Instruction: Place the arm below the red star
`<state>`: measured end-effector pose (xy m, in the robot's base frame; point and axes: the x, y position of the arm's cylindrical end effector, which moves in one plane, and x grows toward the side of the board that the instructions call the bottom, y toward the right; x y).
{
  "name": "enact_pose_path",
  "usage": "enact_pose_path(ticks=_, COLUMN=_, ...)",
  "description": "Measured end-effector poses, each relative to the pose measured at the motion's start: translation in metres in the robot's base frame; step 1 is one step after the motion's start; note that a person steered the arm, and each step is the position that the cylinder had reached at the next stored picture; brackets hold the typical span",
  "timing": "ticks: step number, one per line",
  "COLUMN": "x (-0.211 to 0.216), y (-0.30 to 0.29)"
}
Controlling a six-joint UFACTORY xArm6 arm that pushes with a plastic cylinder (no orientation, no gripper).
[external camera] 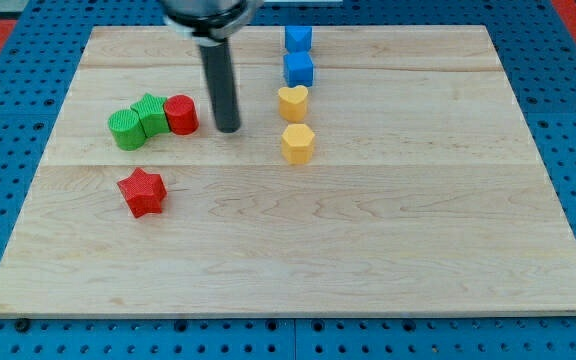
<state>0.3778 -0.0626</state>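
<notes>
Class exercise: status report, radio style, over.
My tip right of red cylinder, beyond the red star. Not yet below it. Path down-left open.

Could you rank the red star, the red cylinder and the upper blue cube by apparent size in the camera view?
1. red star, largest, though nearest the view's bottom
2. red cylinder
3. upper blue cube, close to the cylinder; unsure
</notes>
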Motion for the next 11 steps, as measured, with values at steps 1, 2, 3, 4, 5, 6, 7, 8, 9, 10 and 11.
enact_pose_path(ticks=1, x=-0.009, y=-0.029)
enact_pose_path(ticks=2, x=-0.026, y=-0.057)
enact_pose_path(ticks=3, x=-0.026, y=-0.071)
enact_pose_path(ticks=4, x=-0.020, y=-0.077)
enact_pose_path(ticks=5, x=-0.008, y=-0.078)
enact_pose_path(ticks=6, x=0.010, y=-0.073)
enact_pose_path(ticks=7, x=0.051, y=-0.063)
enact_pose_path(ticks=8, x=0.117, y=-0.063)
enact_pose_path(ticks=9, x=0.158, y=-0.067)
enact_pose_path(ticks=10, x=0.157, y=-0.094)
enact_pose_path(ticks=11, x=0.132, y=-0.094)
